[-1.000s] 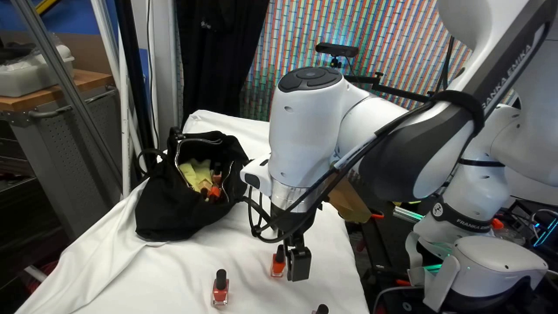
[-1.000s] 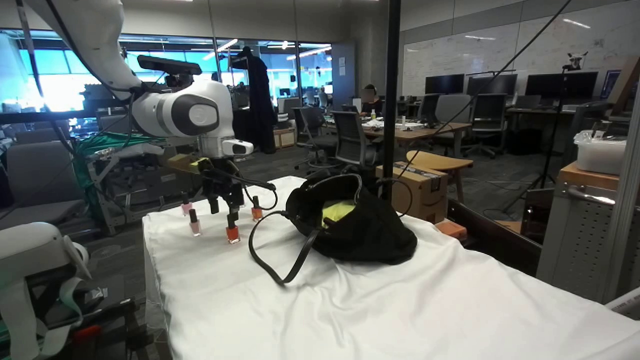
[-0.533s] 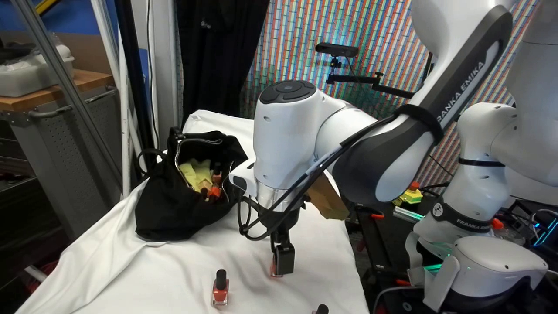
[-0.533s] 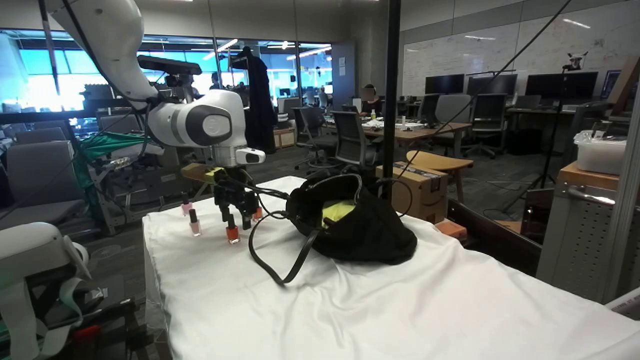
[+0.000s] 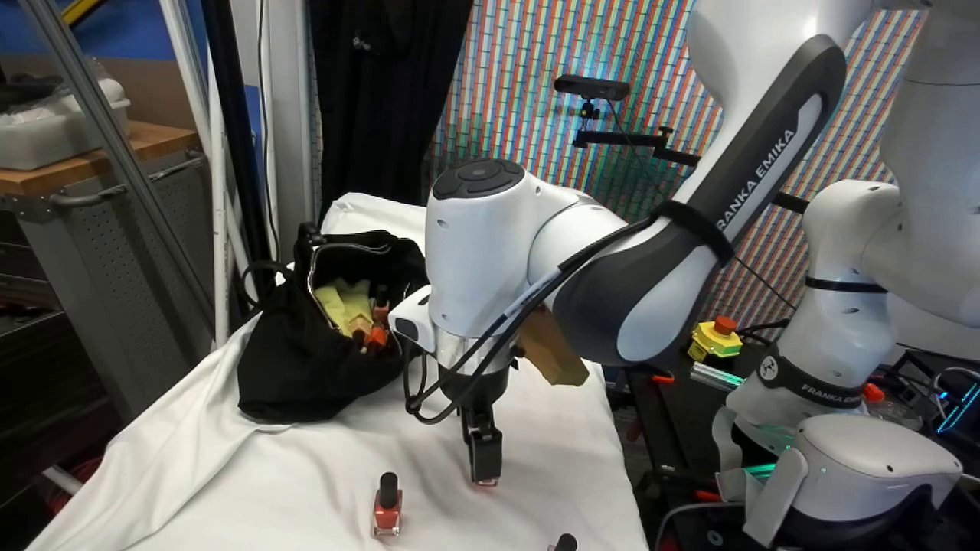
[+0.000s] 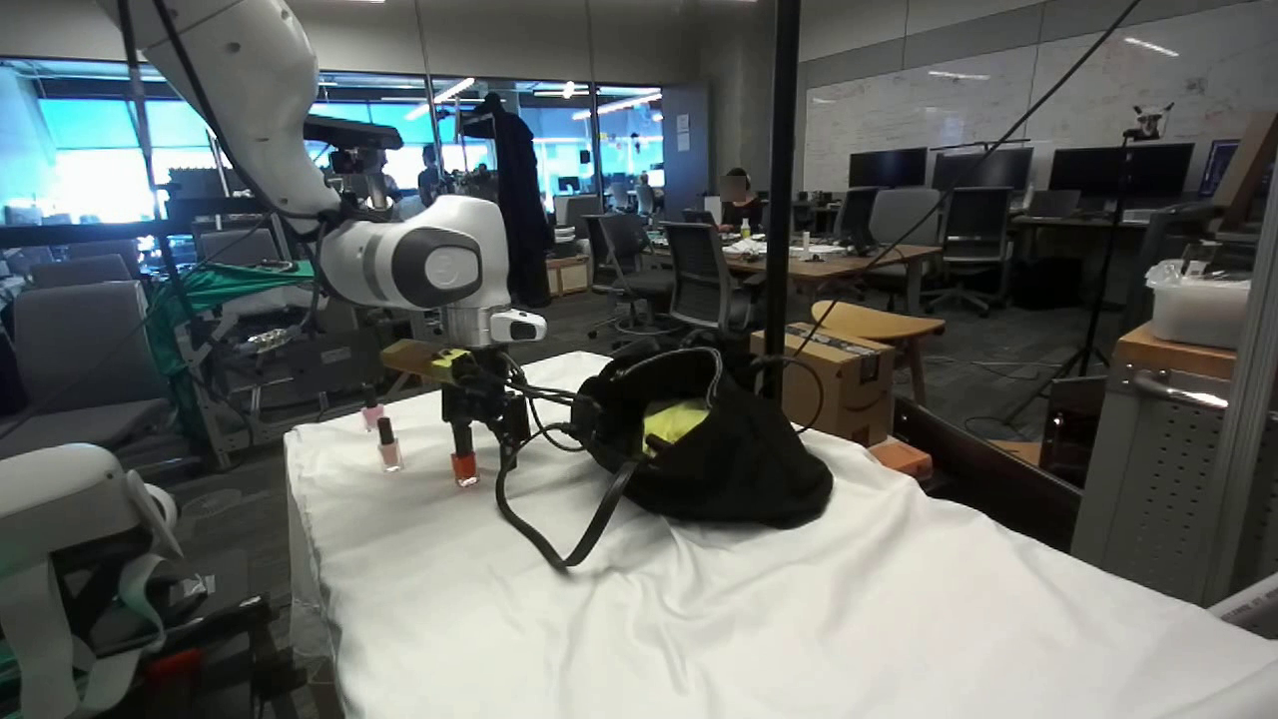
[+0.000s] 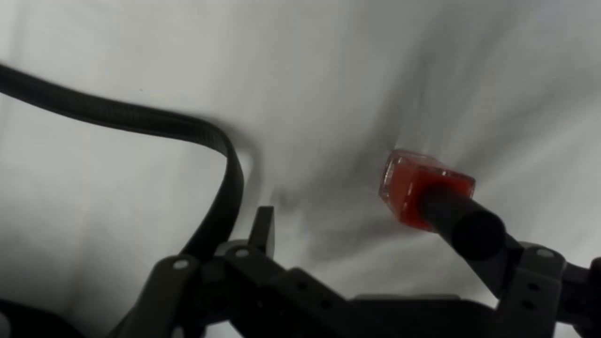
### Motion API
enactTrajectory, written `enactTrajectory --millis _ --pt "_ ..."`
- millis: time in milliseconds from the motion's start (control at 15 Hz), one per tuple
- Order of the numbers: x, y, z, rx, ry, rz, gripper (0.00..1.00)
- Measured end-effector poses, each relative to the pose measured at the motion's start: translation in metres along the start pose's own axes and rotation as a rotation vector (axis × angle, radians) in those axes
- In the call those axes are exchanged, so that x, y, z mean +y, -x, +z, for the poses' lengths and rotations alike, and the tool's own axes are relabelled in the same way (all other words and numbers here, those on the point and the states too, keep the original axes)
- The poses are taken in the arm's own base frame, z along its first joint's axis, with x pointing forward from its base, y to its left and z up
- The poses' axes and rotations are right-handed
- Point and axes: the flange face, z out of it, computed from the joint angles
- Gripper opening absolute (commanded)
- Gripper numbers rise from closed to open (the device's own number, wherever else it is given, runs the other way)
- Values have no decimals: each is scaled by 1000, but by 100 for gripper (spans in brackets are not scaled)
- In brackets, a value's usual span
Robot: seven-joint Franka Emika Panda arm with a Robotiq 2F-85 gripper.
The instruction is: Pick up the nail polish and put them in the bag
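Red black-capped nail polish bottle (image 7: 425,197): upright on white-clothed counter (image 6: 699,619) | end effector (image 7: 378,249) spread beside it, pinching nothing | black fabric handbag (image 6: 739,454) near end effector, orange bottles (image 5: 376,337) seemingly inside | left: this, three pink/red bottles (image 6: 389,456)

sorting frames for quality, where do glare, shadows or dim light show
Wrist view: dim and grey, soft shadows on the white cloth beside the red nail polish bottle; in an exterior view, windows at far left blown out, light streaks on the whiteboard; also in an exterior view, the black bag partly dark inside.
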Motion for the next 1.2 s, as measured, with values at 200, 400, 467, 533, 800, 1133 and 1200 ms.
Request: enactTrajectory --millis 200,400,467,533,800,1133,1200 --pt "-1 0 3 -4 -1 -15 100" --pt "-1 0 5 -6 -2 -26 100" --pt "-1 0 6 -6 -3 -29 100" --pt "-1 0 7 -6 -3 -31 100" --pt "-3 0 14 -13 -7 -37 100" --pt "-4 0 23 -17 -12 -41 100" --pt "-5 0 23 -17 -12 -42 100"
